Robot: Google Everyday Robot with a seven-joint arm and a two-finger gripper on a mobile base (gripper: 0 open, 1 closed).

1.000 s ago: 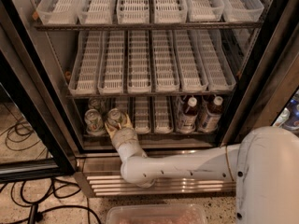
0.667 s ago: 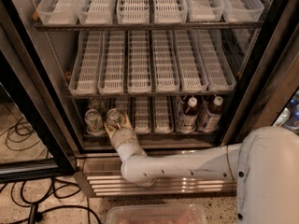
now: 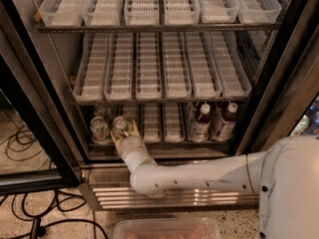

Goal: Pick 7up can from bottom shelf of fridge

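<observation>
The fridge (image 3: 30, 118) stands open with tiers of white slotted lanes. On the dim bottom shelf (image 3: 159, 144) two 7up cans stand at the left: one (image 3: 99, 128) at the far left, another (image 3: 121, 124) beside it. A third can top (image 3: 102, 111) shows behind them. My gripper (image 3: 123, 132) reaches in from the white arm (image 3: 189, 176) and sits around the second can, its yellowish fingers (image 3: 134, 130) on either side of it. The can still stands on the shelf.
Two brown-liquid bottles with white caps (image 3: 201, 121) (image 3: 224, 119) stand at the shelf's right. The steel base grille (image 3: 174, 195) runs below. Black cables (image 3: 30, 218) lie on the floor at left. A clear plastic bin (image 3: 167, 229) sits at the bottom edge.
</observation>
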